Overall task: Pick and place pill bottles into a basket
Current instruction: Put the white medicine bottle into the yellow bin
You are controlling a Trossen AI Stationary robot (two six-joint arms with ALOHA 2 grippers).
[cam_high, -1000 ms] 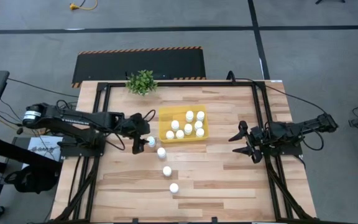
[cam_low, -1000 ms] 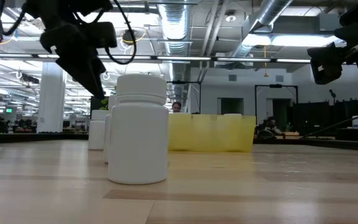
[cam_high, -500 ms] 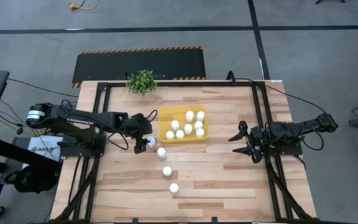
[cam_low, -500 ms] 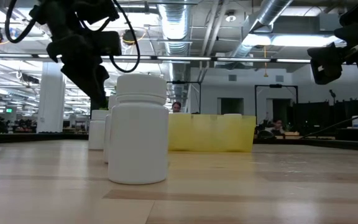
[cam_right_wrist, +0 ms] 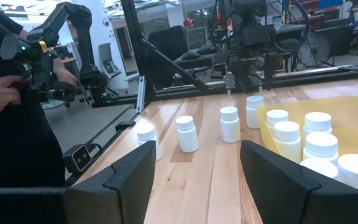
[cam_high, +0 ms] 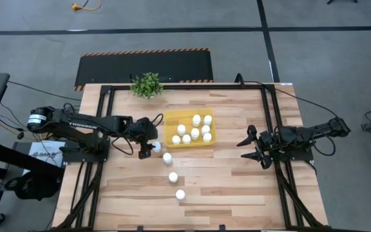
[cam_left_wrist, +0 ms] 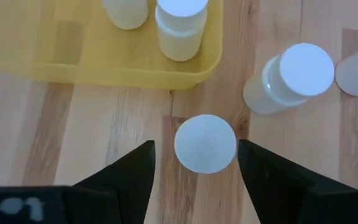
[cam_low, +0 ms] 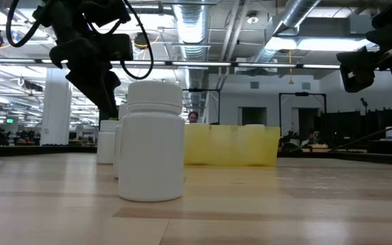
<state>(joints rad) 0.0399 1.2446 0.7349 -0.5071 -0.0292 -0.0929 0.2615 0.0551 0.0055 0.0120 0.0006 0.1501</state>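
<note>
Four white pill bottles stand upright in a slanting row on the wooden table (cam_high: 224, 180), from one by the basket (cam_high: 156, 147) to the nearest (cam_high: 180, 194). The basket, a yellow tray (cam_high: 210, 143), holds several more upright bottles (cam_high: 196, 133). My left gripper (cam_high: 148, 147) is open and points steeply down over the bottle nearest the tray. In the left wrist view, that bottle's cap (cam_left_wrist: 205, 143) shows between the two fingers, with a gap on each side. My right gripper (cam_high: 252, 147) waits open at the table's right side, pointing level.
A small green plant (cam_high: 147, 84) stands at the table's far edge. Black frame rails (cam_high: 102, 122) run along both sides. In the right wrist view a person (cam_right_wrist: 8, 106) stands beyond the table's left side. Bare wood lies between the tray and my right gripper.
My left gripper has edged a little toward the tray and slightly down, so that its open fingers stand closer over the bottle beside the tray. Its fingers have stayed open. The bottles have not moved.
</note>
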